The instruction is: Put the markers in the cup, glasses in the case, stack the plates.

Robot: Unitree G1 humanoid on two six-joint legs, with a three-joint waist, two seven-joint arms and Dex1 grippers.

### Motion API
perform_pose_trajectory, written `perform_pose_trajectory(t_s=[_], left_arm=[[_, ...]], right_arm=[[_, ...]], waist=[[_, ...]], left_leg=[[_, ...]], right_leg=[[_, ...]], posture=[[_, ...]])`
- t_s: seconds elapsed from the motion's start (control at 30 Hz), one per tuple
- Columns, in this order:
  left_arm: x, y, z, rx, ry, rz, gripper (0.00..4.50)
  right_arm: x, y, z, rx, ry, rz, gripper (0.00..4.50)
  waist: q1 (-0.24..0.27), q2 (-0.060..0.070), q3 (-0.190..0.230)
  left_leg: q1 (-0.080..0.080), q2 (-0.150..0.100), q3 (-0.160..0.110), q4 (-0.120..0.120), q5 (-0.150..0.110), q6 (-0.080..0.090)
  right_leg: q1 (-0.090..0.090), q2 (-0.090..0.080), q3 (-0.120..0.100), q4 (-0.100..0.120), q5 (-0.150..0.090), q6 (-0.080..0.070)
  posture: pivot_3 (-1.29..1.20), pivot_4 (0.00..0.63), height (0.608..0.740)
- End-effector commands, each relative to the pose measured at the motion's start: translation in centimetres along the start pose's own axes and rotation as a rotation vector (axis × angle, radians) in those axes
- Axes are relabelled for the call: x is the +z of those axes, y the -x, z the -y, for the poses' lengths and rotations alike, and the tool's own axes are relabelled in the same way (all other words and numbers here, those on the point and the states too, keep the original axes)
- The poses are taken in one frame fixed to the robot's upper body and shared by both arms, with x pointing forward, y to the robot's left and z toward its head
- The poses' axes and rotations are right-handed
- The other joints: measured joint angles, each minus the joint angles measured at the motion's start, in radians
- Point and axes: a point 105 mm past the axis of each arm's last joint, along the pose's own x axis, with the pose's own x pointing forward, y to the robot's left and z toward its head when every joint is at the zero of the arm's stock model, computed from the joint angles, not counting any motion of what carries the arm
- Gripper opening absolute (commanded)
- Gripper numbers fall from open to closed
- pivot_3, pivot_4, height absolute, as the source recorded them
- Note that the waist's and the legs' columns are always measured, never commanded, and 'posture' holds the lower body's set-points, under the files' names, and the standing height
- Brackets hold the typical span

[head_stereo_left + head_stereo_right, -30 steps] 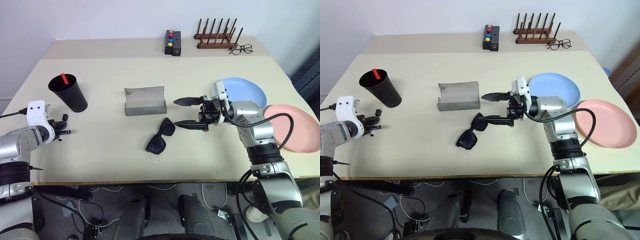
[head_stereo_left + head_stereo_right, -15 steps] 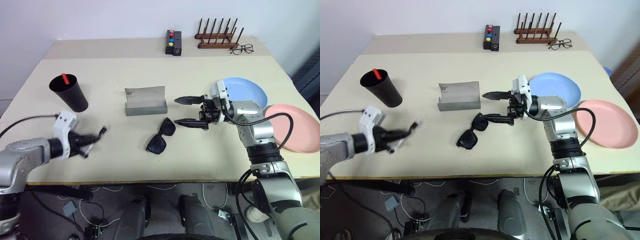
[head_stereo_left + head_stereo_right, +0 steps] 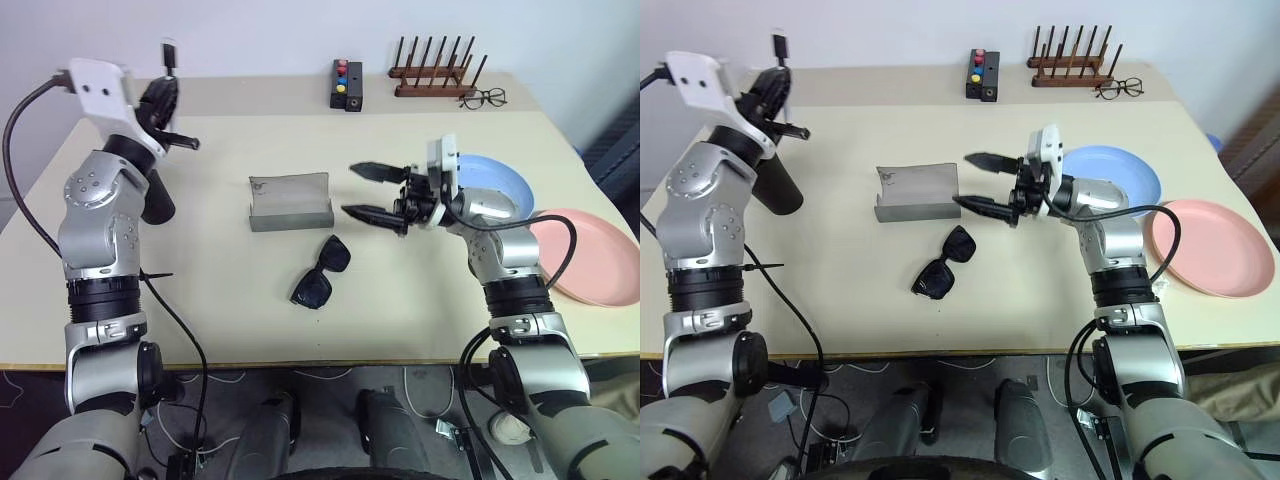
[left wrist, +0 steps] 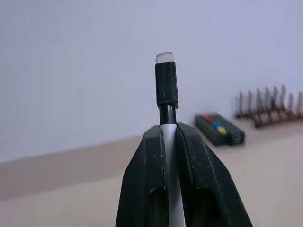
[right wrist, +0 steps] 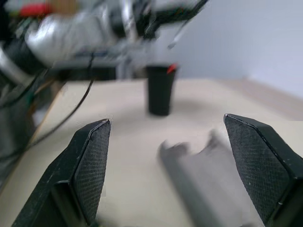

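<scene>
From the head cameras I see my left hand [image 3: 168, 105] raised high over the left end of the worktop [image 3: 200, 290], clenched on a slim black marker [image 3: 169, 53] that stands upright above its fingers. The black cup [image 3: 775, 187] sits below it, mostly hidden by the arm. My right hand [image 3: 372, 192] hovers near mid-worktop with its fingers spread wide and nothing between them, pointing toward the grey case [image 3: 290, 202], which lies open. The sunglasses [image 3: 321, 272] rest on the worktop just in front of the case, below the right hand. The blue plate [image 3: 495, 182] lies behind my right wrist, and the pink plate [image 3: 598, 262] lies beside it toward the right edge; I cannot tell whether they touch.

In the left wrist view, both fingers [image 4: 194, 179] press on the marker's shaft, its black end poking above them.

In the right wrist view, the fingers [image 5: 90, 165] stand far apart; between them I see the blurred case [image 5: 199, 177] and, beyond it, the cup [image 5: 160, 95] with a red-tipped marker [image 5: 172, 68] inside.
</scene>
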Motion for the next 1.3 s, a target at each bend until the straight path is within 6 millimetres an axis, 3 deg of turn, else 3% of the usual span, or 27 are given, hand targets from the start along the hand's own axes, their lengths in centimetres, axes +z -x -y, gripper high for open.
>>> perform_pose_trajectory(t_s=[0.03,0.13,0.23,0.47,0.67,1.3], left_arm=[[1.8,0.4,-3.5,0.179,0.011,0.130,0.02],[2.3,1.0,-4.7,0.233,-0.020,0.170,0.02],[3.1,1.7,-6.1,0.287,-0.041,0.204,0.02],[3.7,2.6,-6.9,0.303,-0.129,0.229,0.02],[3.7,2.9,-5.7,0.255,-0.305,0.256,0.02],[-0.1,1.3,-3.5,0.245,-0.325,0.226,0.02]], right_arm=[[2.3,-0.9,0.7,-0.037,0.057,0.094,3.91],[2.0,-1.1,0.5,-0.033,0.077,0.069,3.91],[0.3,-1.0,-0.1,-0.007,0.111,-0.018,3.91],[-0.6,-1.0,-0.7,0.008,0.112,-0.050,3.91],[-1.2,-1.1,-0.8,0.012,0.111,-0.070,3.91],[-1.1,-0.6,-0.8,-0.006,0.112,-0.082,3.91]], waist=[[0.001,0.000,0.000],[0.015,-0.001,0.000],[0.017,-0.001,0.000],[0.013,-0.001,0.000],[0.013,-0.001,0.000],[0.015,-0.001,0.000]], left_leg=[[0.000,0.000,0.000,0.000,0.000,0.000],[-0.001,0.000,0.000,0.001,0.000,0.000],[-0.003,0.000,-0.001,0.004,0.000,0.000],[-0.003,0.000,-0.001,0.005,0.000,0.000],[-0.003,0.000,-0.001,0.005,0.000,0.000],[-0.003,-0.002,0.000,0.005,0.000,0.000]], right_leg=[[0.000,0.000,0.000,0.000,0.000,0.000],[0.000,-0.001,0.000,0.000,0.000,0.000],[0.000,-0.001,0.000,0.000,0.001,0.001],[0.001,-0.001,0.000,0.000,0.001,0.002],[0.000,-0.001,0.000,0.000,0.001,0.001],[0.001,-0.001,-0.001,0.000,0.001,0.001]], posture=[[0.00,0.150,0.740],[0.00,0.150,0.740],[0.00,0.150,0.740],[0.00,0.150,0.740],[0.00,0.150,0.740],[0.00,0.150,0.740]])
